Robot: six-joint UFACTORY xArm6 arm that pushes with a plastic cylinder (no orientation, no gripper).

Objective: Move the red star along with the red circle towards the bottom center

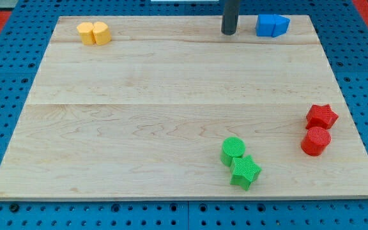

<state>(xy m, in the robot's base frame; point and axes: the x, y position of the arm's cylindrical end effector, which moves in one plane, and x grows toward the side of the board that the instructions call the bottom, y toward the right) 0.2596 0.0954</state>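
A lab bench: a wooden board (171, 96) on blue perforated plate (5, 64) (regular holes).

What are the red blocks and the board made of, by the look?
Red star and red circle: probably 3D-printed plastic, matte; fine ridged lines show on their tops. Board: light wood, probably planks joined edge to edge; grain and long seams run across it, with a smooth, low-sheen finish. My tip sits at the view's top, far from both reds.
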